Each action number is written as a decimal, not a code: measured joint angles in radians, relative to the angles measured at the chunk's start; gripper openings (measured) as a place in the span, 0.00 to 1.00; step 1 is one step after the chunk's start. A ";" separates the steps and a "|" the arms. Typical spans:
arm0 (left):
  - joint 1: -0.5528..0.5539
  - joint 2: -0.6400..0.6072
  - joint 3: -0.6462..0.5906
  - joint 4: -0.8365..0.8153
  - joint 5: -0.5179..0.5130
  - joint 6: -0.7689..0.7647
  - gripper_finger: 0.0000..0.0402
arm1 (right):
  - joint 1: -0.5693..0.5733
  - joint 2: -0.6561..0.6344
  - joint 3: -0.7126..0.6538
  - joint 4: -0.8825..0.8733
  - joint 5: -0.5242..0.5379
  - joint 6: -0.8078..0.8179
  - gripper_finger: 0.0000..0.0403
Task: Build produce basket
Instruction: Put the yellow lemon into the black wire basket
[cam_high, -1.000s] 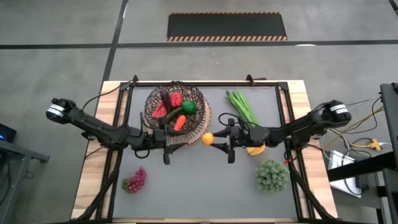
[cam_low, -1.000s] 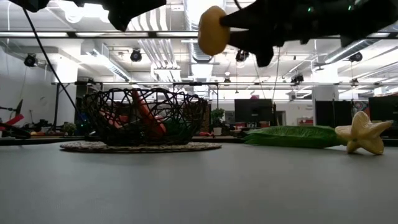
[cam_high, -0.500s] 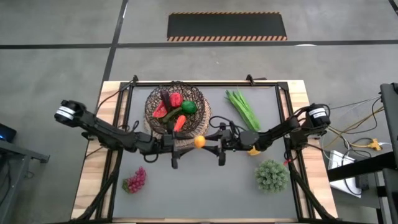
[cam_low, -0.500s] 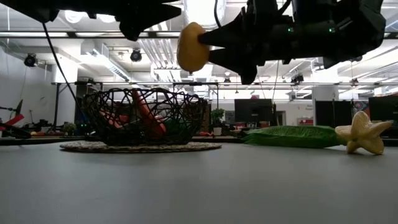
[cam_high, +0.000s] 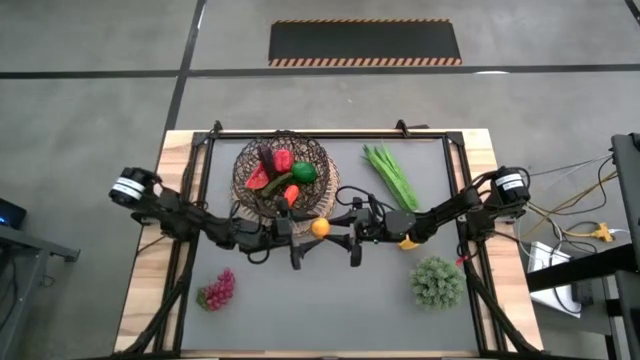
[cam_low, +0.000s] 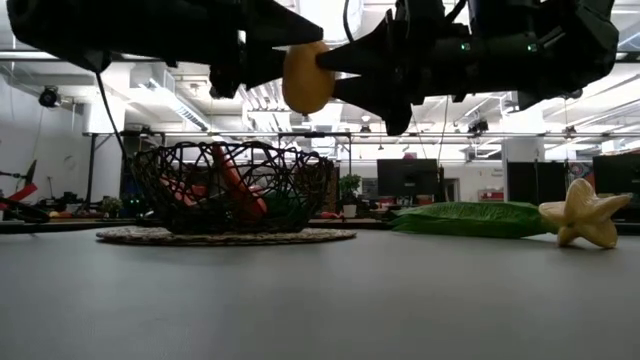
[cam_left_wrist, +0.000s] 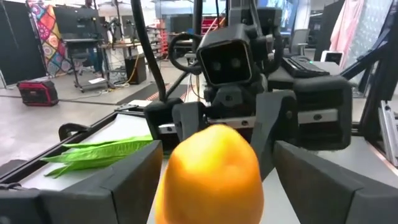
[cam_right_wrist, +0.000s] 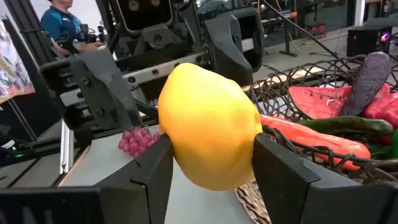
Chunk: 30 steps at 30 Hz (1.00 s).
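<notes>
A yellow-orange fruit (cam_high: 320, 228) hangs in the air just near of the basket (cam_high: 283, 180), held by my right gripper (cam_high: 334, 229), which is shut on it. My left gripper (cam_high: 306, 232) is open and faces the right one. Its fingers (cam_left_wrist: 124, 183) stand on either side of the same fruit (cam_left_wrist: 208, 174); I cannot tell whether they touch it. The dark wire basket rests on its tan woven disc base (cam_low: 225, 236) and holds a red pepper, a watermelon slice, a green pepper, a carrot, an eggplant and a cucumber. My right gripper pinches the fruit's two opposite sides (cam_right_wrist: 180, 155) between its two fingers (cam_right_wrist: 283, 180), at their free ends. The fingers come level from the table's right side. The fruit (cam_low: 305, 75) is lifted clear, high above the table.
Red grapes (cam_high: 217, 290) lie at the near left. Long green stalks (cam_high: 390, 172) lie at the far right. A yellow star-shaped fruit (cam_low: 585, 213) lies under the right arm. A bushy green piece (cam_high: 437, 282) sits at the near right. A person (cam_right_wrist: 59, 22) stands beyond the table.
My right gripper has carried the fruit toward the table's left, level and clear of the table, then stopped. My left gripper has moved toward the table's right until its open fingers stand around the fruit.
</notes>
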 joint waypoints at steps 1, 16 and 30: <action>0.001 0.007 0.000 0.007 -0.002 0.000 0.72 | 0.000 0.000 0.000 0.001 0.000 -0.001 0.45; 0.006 0.023 0.019 0.006 -0.007 0.004 0.36 | 0.000 0.002 -0.001 -0.010 0.001 -0.016 0.46; 0.006 -0.004 0.030 0.006 -0.049 -0.002 0.36 | 0.000 -0.080 -0.001 -0.083 0.001 0.014 0.77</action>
